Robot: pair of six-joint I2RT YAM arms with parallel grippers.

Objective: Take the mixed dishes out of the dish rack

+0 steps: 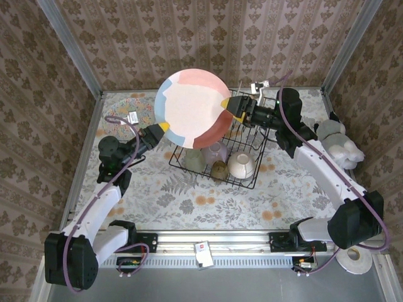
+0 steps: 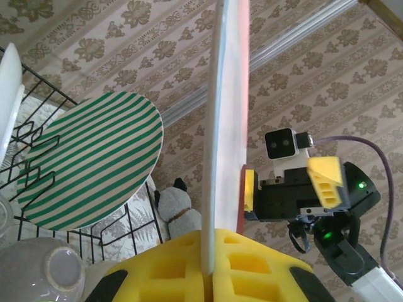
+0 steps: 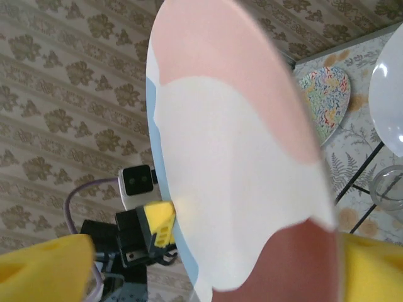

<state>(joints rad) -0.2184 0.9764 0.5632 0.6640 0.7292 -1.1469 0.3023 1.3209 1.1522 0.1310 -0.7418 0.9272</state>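
Arms meet at raised plate [image 1: 189, 107]
Left gripper [image 1: 164, 126] pinches its rim; right gripper [image 1: 232, 109] gapes astride the opposite edge.

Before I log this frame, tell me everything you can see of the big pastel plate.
The pastel plate is large, round and thin, seemingly ceramic, with patches of pink, cream, pale blue and brick red. It hangs above the dish rack, tilted to face the top camera. The left claw pinches its lower-left rim; the right claw, jaws apart, straddles the opposite rim.
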